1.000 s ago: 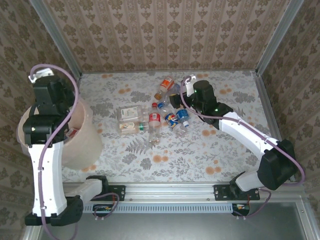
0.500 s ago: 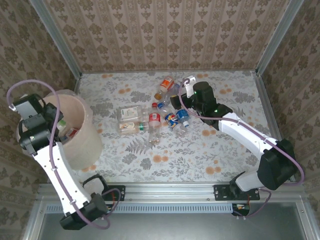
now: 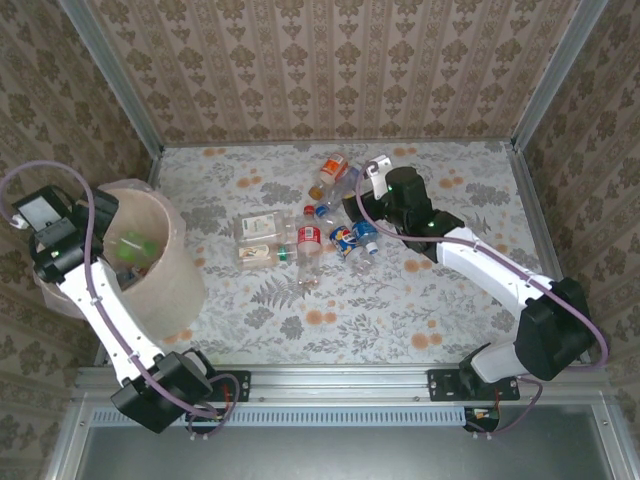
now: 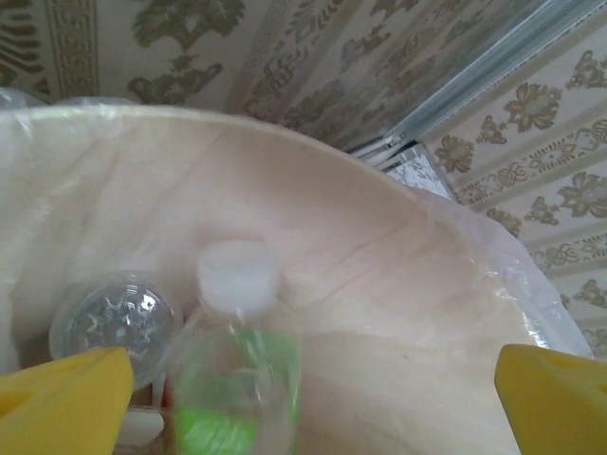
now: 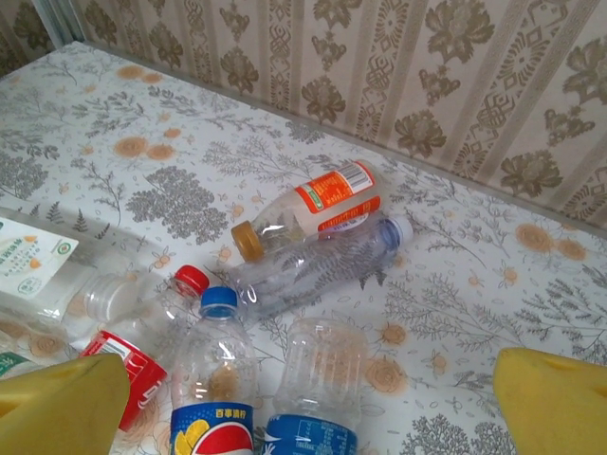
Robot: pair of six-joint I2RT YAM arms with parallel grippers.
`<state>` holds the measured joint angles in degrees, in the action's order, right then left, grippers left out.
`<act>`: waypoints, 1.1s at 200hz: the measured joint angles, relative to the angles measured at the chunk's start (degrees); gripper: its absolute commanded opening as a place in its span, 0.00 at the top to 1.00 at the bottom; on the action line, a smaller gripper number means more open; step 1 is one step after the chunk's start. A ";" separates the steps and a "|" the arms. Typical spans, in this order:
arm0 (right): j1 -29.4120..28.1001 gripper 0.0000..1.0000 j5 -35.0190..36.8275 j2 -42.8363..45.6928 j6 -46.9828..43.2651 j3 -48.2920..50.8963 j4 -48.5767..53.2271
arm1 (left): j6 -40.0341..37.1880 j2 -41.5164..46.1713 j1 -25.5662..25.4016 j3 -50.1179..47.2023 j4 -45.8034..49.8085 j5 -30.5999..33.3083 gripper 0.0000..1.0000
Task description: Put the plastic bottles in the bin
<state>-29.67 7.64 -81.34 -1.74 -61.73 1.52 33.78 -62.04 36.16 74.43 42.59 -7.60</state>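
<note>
The left gripper (image 4: 310, 396) is over the bin (image 3: 172, 285), which sits at the left side of the table (image 3: 400, 300). Its yellow fingers (image 4: 66, 393) are wide apart and hold nothing. Between them, touching neither one, is a green bottle (image 4: 237, 379) with a white cap. It is down inside the bin and looks blurry. Just beside it in the bin is a clear bottle (image 4: 114, 322), seen from its end. The other bottles (image 3: 320, 232) lie in a bunch in the middle of the table, well apart from the bin. The right gripper (image 5: 308, 400) hangs above that bunch. Its jaws are wide open too, with nothing in them. Below it an orange bottle (image 5: 327, 197) lies on its side, with a long bottle (image 5: 313, 265) right next to it. Nearer the gripper are a red-cap bottle (image 5: 152, 327) and a blue-cap bottle (image 5: 216, 374), side by side.
</note>
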 measured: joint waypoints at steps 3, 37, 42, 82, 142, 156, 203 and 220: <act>0.00 0.00 0.04 0.13 0.00 0.20 0.02 | 0.11 0.26 0.00 -0.04 -0.13 0.15 0.00; 0.00 0.00 0.81 1.42 0.00 0.57 0.00 | 0.59 3.43 0.26 -0.15 -0.90 0.52 0.00; 0.00 0.00 0.98 1.55 0.02 0.57 0.00 | 0.59 3.69 0.20 -0.13 -0.94 0.52 0.00; 0.20 0.00 2.32 1.70 2.03 0.57 -0.04 | 0.57 3.87 -3.76 0.15 -0.96 0.94 0.00; 2.86 0.00 2.45 1.70 10.19 1.88 -0.04 | -0.37 3.69 -23.17 4.15 -0.50 7.78 0.00; 3.17 0.00 2.43 1.70 11.72 2.80 0.00 | -0.83 3.63 -28.81 4.98 -0.35 10.56 0.00; 3.78 0.00 2.25 1.97 16.20 6.01 0.04 | -2.34 0.85 -47.54 6.69 0.66 21.62 0.00; 4.33 0.00 2.25 2.25 17.44 6.47 0.07 | -2.54 -1.53 -53.88 6.69 0.59 24.50 0.00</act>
<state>-25.34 9.89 -79.09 15.70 -55.27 1.58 31.24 -63.57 -17.72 81.12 43.18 16.91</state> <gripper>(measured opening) 0.999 0.999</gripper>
